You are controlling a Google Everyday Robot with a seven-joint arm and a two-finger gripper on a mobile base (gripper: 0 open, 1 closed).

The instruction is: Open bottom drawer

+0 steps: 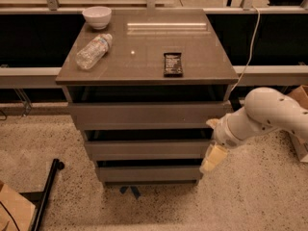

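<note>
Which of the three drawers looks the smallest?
The bottom drawer, the lowest one; the middle drawer and top drawer look wider. The hand hangs by its right end.

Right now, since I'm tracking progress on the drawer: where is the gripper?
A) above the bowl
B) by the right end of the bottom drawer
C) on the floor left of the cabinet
B: the gripper hangs at the right end of the bottom drawer, just above its front.
</note>
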